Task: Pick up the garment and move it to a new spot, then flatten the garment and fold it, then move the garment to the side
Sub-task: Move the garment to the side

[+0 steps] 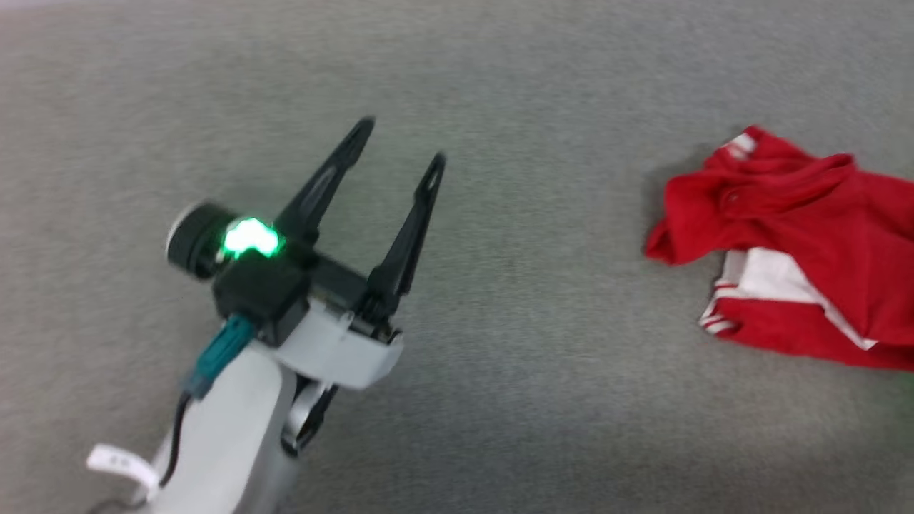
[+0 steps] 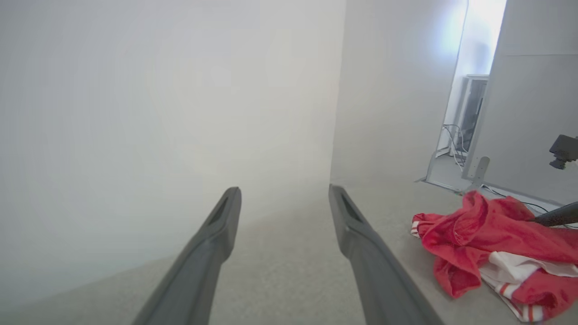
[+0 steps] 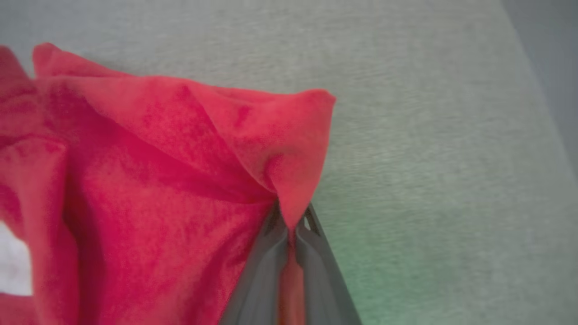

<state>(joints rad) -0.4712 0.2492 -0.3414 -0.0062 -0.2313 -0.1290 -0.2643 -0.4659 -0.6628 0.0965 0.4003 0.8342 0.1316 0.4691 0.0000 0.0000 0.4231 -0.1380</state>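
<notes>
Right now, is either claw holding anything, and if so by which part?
The right claw is shut on the garment, pinching a raised fold of red cloth near its edge. The left claw is open and holds nothing.

- One red garment [image 1: 800, 214].
- Two pincers: left pincer [image 1: 400, 143] well apart from the garment, right pincer [image 3: 291, 221] on the garment's fold.
- One grey floor [image 1: 543, 400] beneath the garment.
</notes>
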